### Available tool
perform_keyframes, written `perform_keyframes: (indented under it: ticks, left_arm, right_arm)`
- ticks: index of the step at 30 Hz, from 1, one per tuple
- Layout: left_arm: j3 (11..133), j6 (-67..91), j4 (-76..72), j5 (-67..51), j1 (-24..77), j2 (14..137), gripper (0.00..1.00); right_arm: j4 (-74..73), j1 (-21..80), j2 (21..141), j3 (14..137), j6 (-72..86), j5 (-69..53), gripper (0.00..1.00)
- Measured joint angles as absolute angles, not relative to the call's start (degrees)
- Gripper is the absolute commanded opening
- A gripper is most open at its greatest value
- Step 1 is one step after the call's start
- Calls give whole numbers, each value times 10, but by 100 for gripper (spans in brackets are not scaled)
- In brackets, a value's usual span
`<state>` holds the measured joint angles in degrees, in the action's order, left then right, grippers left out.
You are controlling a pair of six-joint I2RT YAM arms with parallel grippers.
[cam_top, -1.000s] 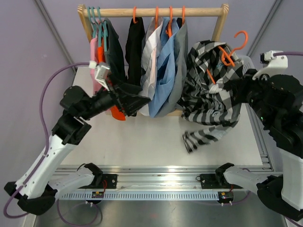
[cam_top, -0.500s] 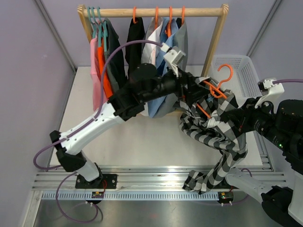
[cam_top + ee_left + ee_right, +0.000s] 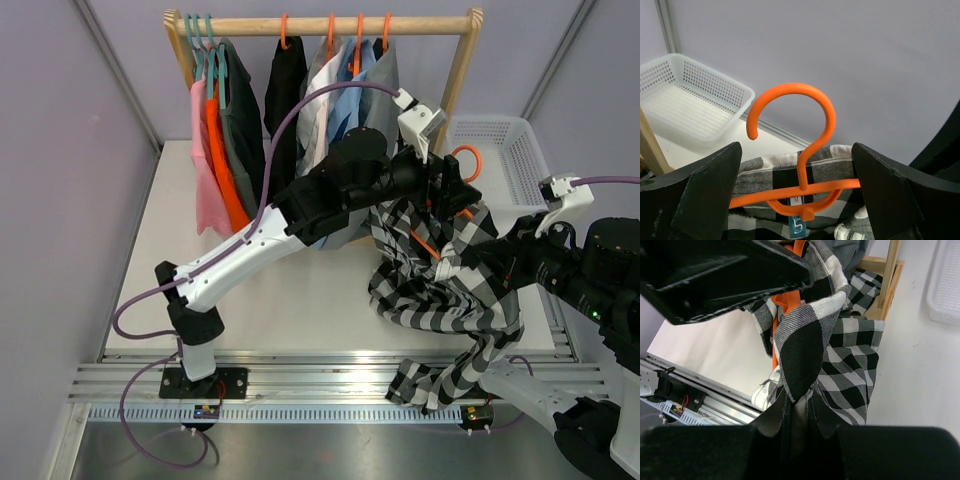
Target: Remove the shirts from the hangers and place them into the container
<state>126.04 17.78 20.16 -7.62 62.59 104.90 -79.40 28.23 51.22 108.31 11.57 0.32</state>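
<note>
The black-and-white plaid shirt is off the rack and hangs in the air over the right side of the bench, bunched and twisted, its lowest fold drooping over the bench's near edge. It is on its orange hanger; the collar sits around the hanger's neck and the hook stands upright above it. My left tool is spread wide, one finger on each side of that neck and touching neither hanger nor cloth as far as I can see. My right tool is clamped on a gathered fold of the plaid shirt lower down, and the cloth runs up taut from it toward the hanger. The white basket sits just behind the shirt at the far right of the bench, beside the right post of the wooden rack. The other shirts hang in a row on the rack.
</note>
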Motion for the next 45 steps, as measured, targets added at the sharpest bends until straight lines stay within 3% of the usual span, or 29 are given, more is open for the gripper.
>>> perform_keyframes:
  ticks: [3, 6, 7, 10, 11, 13, 16, 17, 18, 19, 23, 36, 45]
  left_arm:
    - [1265, 179, 213, -76, 626, 1061, 82]
    - [1265, 182, 219, -77, 628, 1075, 64]
    - [1265, 182, 220, -78, 630, 1078, 50]
    - [1262, 183, 224, -74, 637, 1078, 24]
    - [1261, 182, 223, -70, 640, 1078, 9]
    - [1258, 173, 227, -53, 645, 1077, 0]
    - [1254, 173, 229, -39, 649, 1077, 0]
    - [1254, 173, 230, -34, 651, 1077, 0]
    - [1254, 173, 230, -29, 652, 1077, 0]
    - [1254, 171, 231, -21, 653, 1077, 0]
    - [1267, 136, 263, 39, 659, 1080, 0]
    - [1301, 92, 311, 110, 549, 1082, 0]
    - [1267, 104, 312, 100, 511, 986, 0]
  right_arm:
    - [-794, 282, 512, 1083, 116, 0, 0]
    - [-793, 282, 512, 1081, 115, 1, 0]
    - [-798, 282, 512, 1079, 114, 2, 0]
    - [-801, 282, 516, 1076, 113, 3, 0]
    - [-802, 282, 517, 1076, 113, 4, 0]
    - [-809, 282, 518, 1076, 113, 6, 0]
    - [-815, 282, 519, 1076, 112, 20, 0]
    - [-816, 283, 519, 1076, 111, 25, 10]
    - [-816, 283, 519, 1076, 111, 27, 28]
    - [-816, 284, 520, 1076, 112, 31, 61]
    - [-797, 284, 523, 1078, 114, 59, 91]
    - [-769, 284, 500, 1053, 113, 70, 95]
    - [-747, 284, 491, 998, 112, 95, 95]
